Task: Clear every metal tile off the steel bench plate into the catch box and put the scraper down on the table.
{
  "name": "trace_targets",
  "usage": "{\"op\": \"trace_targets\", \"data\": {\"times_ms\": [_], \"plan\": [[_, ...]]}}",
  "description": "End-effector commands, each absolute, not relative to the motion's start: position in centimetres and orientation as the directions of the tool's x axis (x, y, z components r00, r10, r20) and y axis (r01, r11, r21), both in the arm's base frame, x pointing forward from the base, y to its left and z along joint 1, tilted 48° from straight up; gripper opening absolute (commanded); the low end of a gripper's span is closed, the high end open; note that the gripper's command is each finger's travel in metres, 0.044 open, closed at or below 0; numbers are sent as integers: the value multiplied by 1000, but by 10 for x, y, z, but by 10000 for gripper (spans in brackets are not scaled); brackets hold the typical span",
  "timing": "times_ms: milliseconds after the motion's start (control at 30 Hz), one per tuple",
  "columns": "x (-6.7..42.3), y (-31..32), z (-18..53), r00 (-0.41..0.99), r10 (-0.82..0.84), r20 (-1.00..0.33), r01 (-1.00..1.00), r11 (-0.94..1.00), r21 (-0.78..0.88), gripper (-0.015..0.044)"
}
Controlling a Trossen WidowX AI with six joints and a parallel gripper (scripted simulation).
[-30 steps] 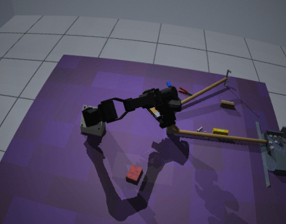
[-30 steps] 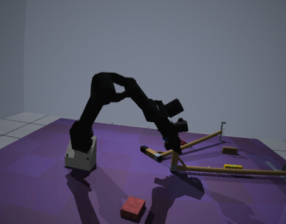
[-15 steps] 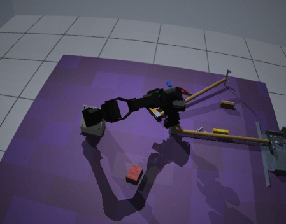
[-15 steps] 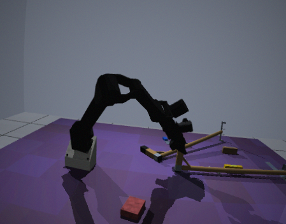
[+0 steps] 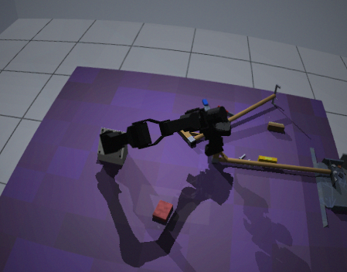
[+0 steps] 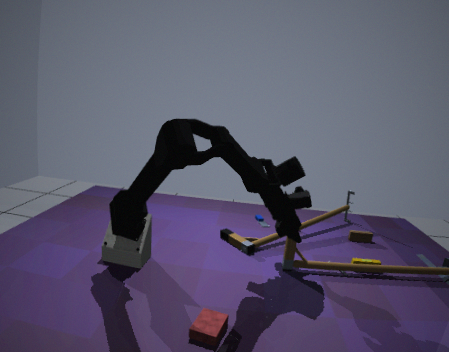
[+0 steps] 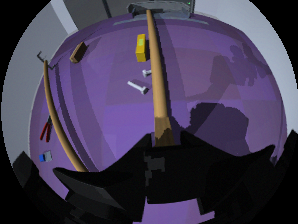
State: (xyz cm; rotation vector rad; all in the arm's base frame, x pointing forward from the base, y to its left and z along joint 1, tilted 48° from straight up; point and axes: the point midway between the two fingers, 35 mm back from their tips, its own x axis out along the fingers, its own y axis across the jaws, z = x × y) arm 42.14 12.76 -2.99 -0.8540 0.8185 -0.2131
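Purple table (image 5: 69,216): gripper (image 5: 214,151) clamps long scraper (image 5: 278,165), blade apparently on the plate.

No text, label, brand, number or sign can be read on anything.

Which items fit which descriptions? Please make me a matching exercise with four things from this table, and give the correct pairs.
Things:
1. red block
2. yellow block
3. long scraper
4. hooked pole

Descriptions:
A. held at its near end by the gripper
B. lies untouched behind the arm
C. lies alone in front of the arm's base
D. lies right beside the scraper's handle

Pairs: 1-C, 2-D, 3-A, 4-B
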Motion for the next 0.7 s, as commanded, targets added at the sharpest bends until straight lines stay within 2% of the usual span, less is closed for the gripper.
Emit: {"op": "trace_targets", "data": {"times_ms": [0,667], "plan": [[431,133,-27,690,-465,-554,-146,661,-736,0],[463,139,-27,691,-465,-553,-145,661,-736,0]]}}
